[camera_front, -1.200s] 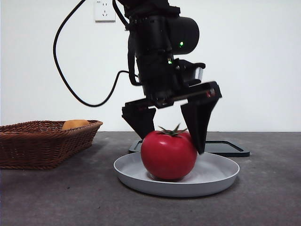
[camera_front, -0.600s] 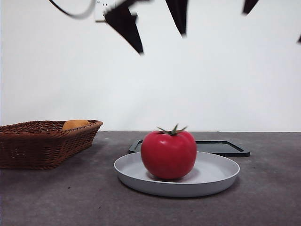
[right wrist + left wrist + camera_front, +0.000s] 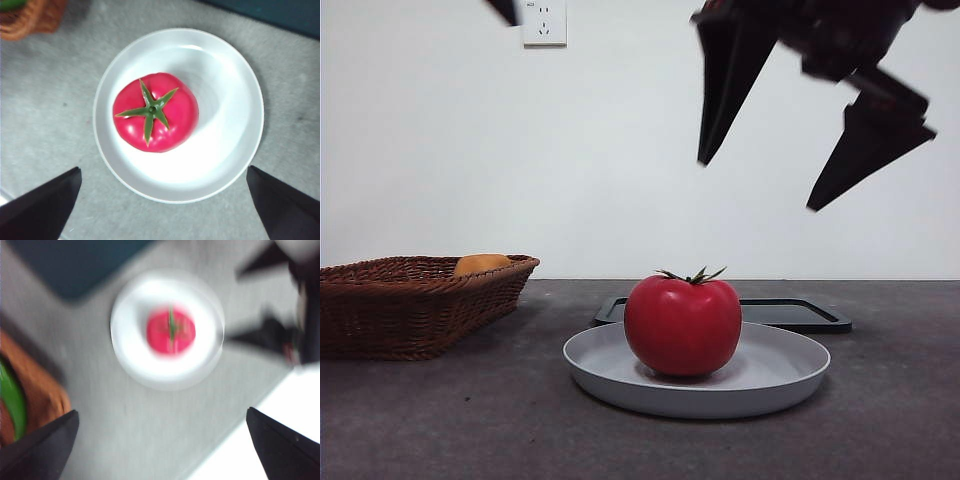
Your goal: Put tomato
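Tomato [image 3: 682,325] on plate [image 3: 790,375], left wrist view blurred

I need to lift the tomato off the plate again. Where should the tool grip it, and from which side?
Probably from straight above: the tomato sits upright, stem up, on the plate, whose raised rim blocks a low sideways approach. Close the jaws across its widest round middle, clear of the stem.

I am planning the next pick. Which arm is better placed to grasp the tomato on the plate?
Probably the right: its open gripper hangs above and to the right of the tomato on the white plate. The left gripper, also open, views it from farther and off to one side.
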Controlling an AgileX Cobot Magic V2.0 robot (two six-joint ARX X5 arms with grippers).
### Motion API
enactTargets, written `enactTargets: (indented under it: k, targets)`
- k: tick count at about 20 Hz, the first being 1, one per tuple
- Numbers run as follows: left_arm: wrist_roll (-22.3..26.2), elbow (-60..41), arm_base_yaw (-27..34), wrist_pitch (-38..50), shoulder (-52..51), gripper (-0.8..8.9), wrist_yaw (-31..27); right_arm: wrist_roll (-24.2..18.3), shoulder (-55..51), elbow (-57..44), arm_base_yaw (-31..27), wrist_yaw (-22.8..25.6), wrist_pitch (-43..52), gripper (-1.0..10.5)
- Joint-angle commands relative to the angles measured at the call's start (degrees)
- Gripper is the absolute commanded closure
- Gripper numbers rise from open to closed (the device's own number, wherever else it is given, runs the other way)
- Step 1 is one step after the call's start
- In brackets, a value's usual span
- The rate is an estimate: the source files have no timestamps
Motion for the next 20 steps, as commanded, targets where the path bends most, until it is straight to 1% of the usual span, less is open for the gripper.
enactTargets:
  k: [1, 4, 7, 9, 10, 13, 18, 20]
  targets:
    - [-1.9, -10.27, -0.94, 5.01, -5.05, 2.2, 0.35, -0.92, 4.09, 2.47, 1.03, 0.0, 0.48, 2.8]
    - [-3.28, -21.35, -0.94, 8.63, -12.37, 2.2, 0.33, -1.81, 9.27, 5.01, 1.73, 0.02, 0.46, 2.7]
    - [-4.85, -27.82, -0.94, 10.64, -17.97, 2.2, 0.33, -2.1, 14.43, 7.74, 2.86, 0.26, 0.55, 2.7]
    - [-5.9, -30.84, -0.94, 12.02, -21.24, 2.2, 0.33, -2.4, 17.77, 9.53, 3.74, 2.12, 1.11, 2.7]
    - [-6.16, -32.04, -0.94, 12.74, -22.67, 2.2, 0.33, -2.99, 19.3, 10.25, 4.04, 2.97, 1.22, 2.7]
    - [-6.27, -35.12, -0.94, 14.67, -26.77, 2.2, 0.33, -3.32, 23.26, 11.41, 4.39, 3.04, 1.38, 2.7]
    - [-6.27, -35.41, -0.94, 14.73, -29.27, 2.2, 0.33, -3.43, 26.51, 11.41, 4.81, 2.78, 1.31, 2.7]
    - [-6.23, -35.41, -0.94, 14.69, -29.29, 2.2, 0.31, -3.56, 26.8, 11.41, 4.92, 2.34, 0.87, 3.0]
